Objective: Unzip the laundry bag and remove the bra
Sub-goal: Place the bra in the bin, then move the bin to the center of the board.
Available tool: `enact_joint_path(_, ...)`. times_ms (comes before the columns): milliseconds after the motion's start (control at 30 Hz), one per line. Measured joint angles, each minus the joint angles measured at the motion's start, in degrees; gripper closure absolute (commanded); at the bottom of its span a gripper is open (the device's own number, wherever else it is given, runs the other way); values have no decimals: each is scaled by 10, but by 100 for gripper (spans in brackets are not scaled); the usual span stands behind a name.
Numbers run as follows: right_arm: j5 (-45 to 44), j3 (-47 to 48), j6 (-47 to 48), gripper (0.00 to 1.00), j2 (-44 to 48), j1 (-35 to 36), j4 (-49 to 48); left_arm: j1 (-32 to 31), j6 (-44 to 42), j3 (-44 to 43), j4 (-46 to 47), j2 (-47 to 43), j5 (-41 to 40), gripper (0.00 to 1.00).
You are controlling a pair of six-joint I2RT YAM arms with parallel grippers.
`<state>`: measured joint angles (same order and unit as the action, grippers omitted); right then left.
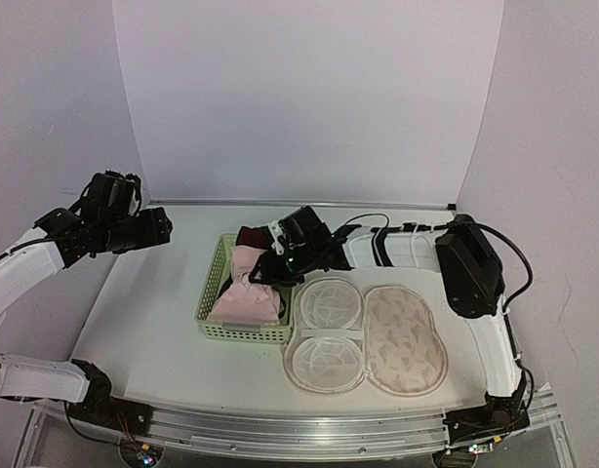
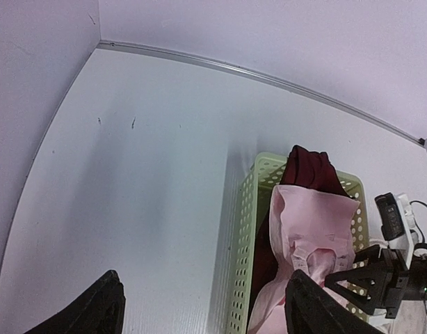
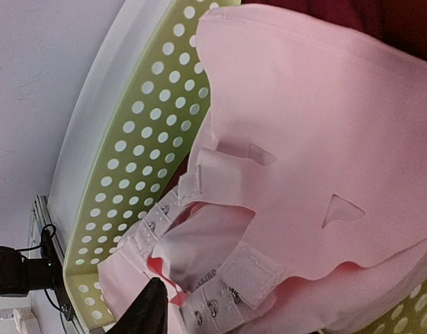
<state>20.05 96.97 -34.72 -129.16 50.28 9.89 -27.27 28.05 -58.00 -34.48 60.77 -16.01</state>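
Observation:
The laundry bag [image 1: 405, 341] lies unzipped and spread flat at the centre right of the table. Its leaf-printed lobes are on the right and its white mesh lining [image 1: 327, 331] on the left. The pink bra [image 1: 246, 292] lies in the green basket, as the left wrist view [image 2: 311, 229] and the right wrist view [image 3: 304, 139] also show. My right gripper [image 1: 267, 267] is opening to let go of the bra. One black finger [image 3: 147, 313] shows by the hook band; pink cloth hides the other. My left gripper [image 1: 159, 228] is raised at the far left, open and empty [image 2: 203, 296].
The light-green perforated basket [image 1: 210, 297] stands left of the bag and also holds a dark red garment [image 1: 251, 236]. White walls close the back and both sides. The right arm's cables [image 1: 407, 229] run behind the bag.

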Motion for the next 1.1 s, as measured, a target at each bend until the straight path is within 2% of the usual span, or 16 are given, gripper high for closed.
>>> enact_joint_path(333,-66,-11,23,48,100,0,54,0,-1,0,0,6,-1,18)
enact_joint_path(533,-120,-6,49,45,119,0,101,0,-4,0,0,14,-1,18)
enact_joint_path(833,-180,-72,66,37,181,0,128,0,-13,0,0,16,-1,8)
enact_joint_path(967,-178,-128,54,29,214,0,116,0,-19,0,0,15,-1,1)
enact_joint_path(1100,-161,-178,29,17,221,0,95,0,-25,0,0,7,-2,0)
